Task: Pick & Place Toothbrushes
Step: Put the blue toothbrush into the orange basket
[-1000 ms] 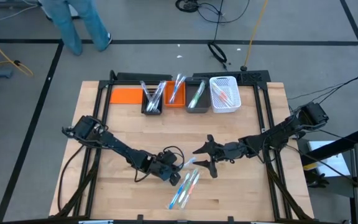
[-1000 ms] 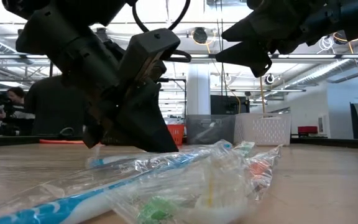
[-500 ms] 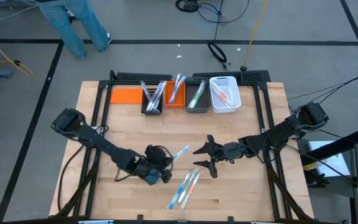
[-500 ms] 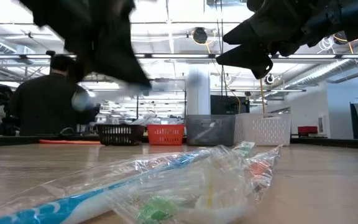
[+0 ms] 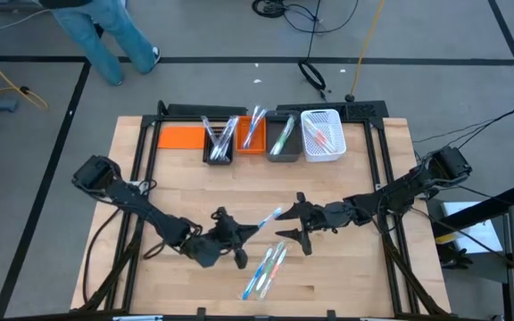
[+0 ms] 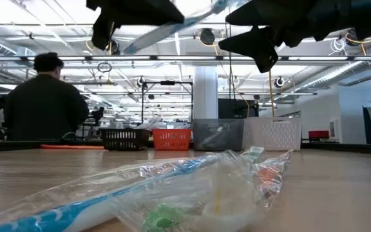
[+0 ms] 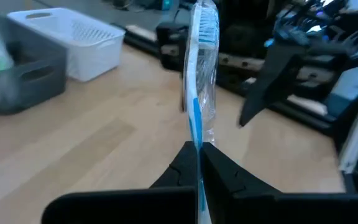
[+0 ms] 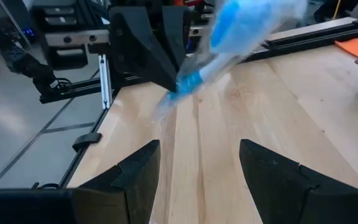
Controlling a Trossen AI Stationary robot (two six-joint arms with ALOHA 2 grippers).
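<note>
Along the far edge of the bench (image 5: 346, 285) stands a row of bins. A black bin (image 5: 219, 143) holds several wrapped toothbrushes leaning across one another. An orange bin (image 5: 253, 134) beside it holds a couple of blue ones, a grey bin (image 5: 282, 141) holds a green one, and a white basket (image 5: 323, 136) holds pink ones. A flat orange tray (image 5: 181, 137) lies at the row's left end.

The left gripper (image 5: 239, 234) has its fingers (image 7: 225, 174) clenched on the handle end of a wrapped blue toothbrush (image 5: 266, 220), which sticks out past the tips and is lifted clear of the bench. Its brush end reaches toward the right gripper (image 5: 289, 225), whose fingers (image 8: 278, 177) stand spread apart with nothing between them, just beside that end of the toothbrush.

A small pile of wrapped toothbrushes (image 5: 266, 270), blue, green and pink, lies on the near part of the bench, below both grippers.

The left arm (image 5: 141, 207) stretches from the bench's left edge toward the middle, raised and bent. The right arm (image 5: 395, 196) reaches in from the right edge, also extended, so the two grippers face each other near the centre.
</note>
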